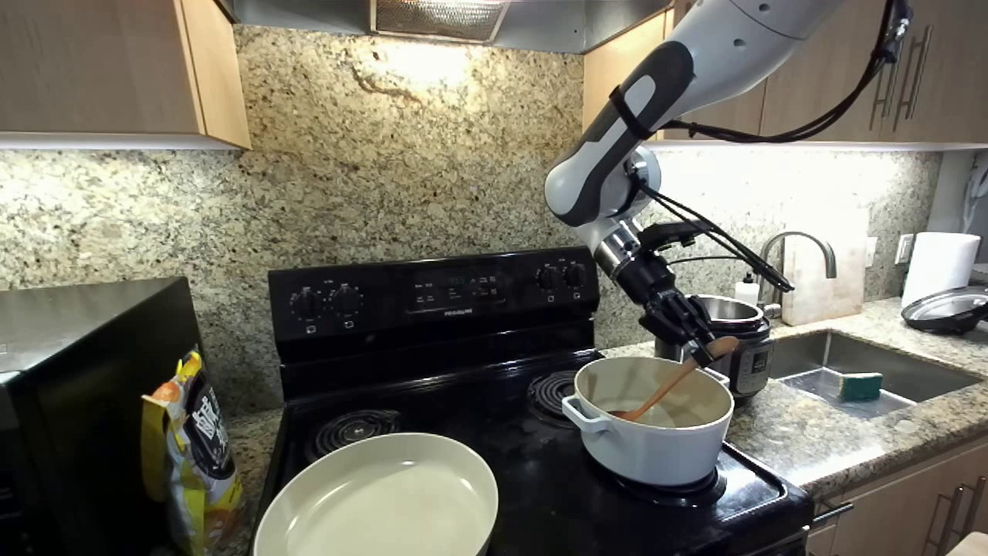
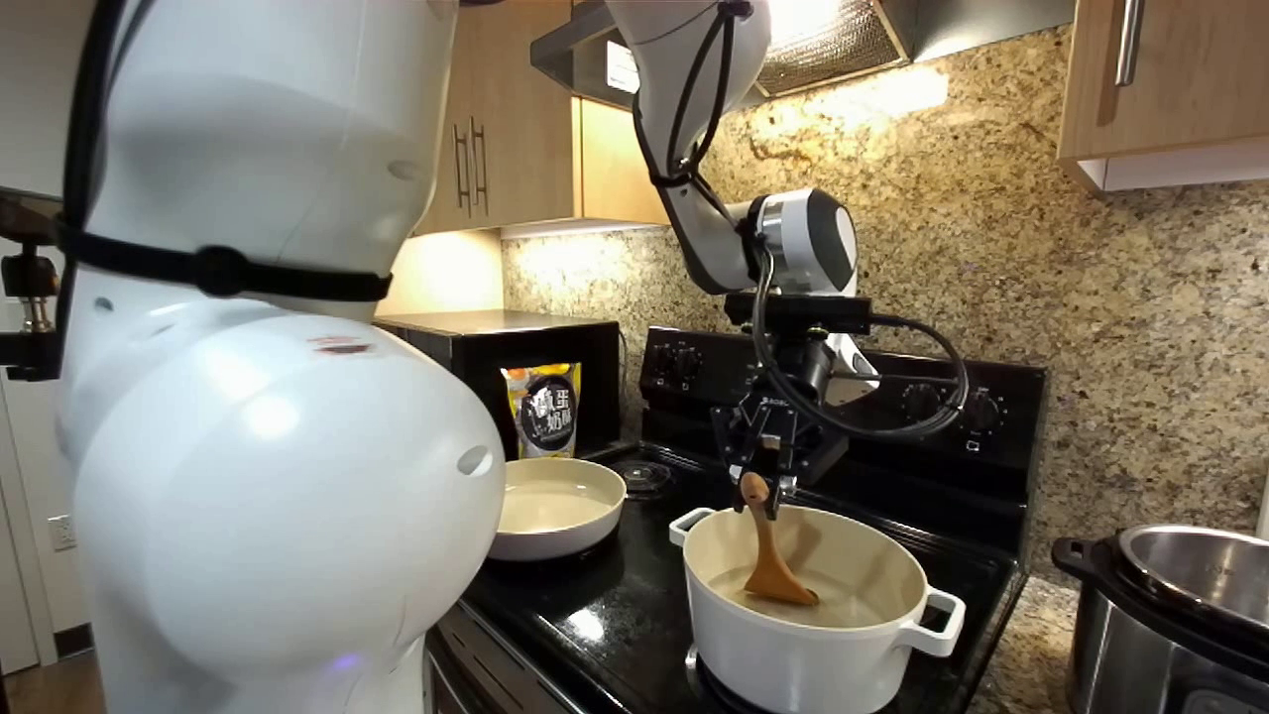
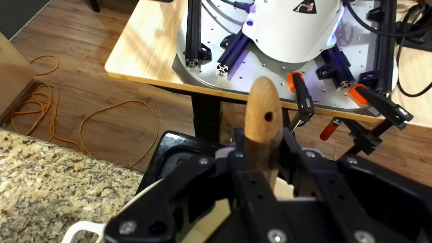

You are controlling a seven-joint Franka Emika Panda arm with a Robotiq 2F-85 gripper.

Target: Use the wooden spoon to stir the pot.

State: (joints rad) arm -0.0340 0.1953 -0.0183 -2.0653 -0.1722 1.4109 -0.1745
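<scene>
The white pot (image 1: 656, 455) stands on a stove burner, also in an exterior view (image 2: 793, 664); its inside looks cream. The wooden spoon (image 1: 670, 386) leans in it, flat head down by the pot's floor, also in an exterior view (image 2: 765, 550). I cannot tell how much liquid is inside. My gripper (image 1: 701, 354), also in an exterior view (image 2: 761, 496), is shut on the upper handle, above the pot's rim. In the wrist view the handle's holed end (image 3: 264, 111) sticks up between the fingertips (image 3: 261, 148), and a pot handle (image 3: 84, 226) shows at lower left.
A wide cream pan (image 1: 378, 502) sits on the stove (image 1: 532, 479). A steel pressure cooker (image 1: 752, 359) stands close beside the pot. The stove's back panel (image 1: 432, 297) rises behind. A snack bag (image 1: 202, 455) stands by a black microwave (image 1: 85, 401). A sink (image 1: 926, 378) lies beyond.
</scene>
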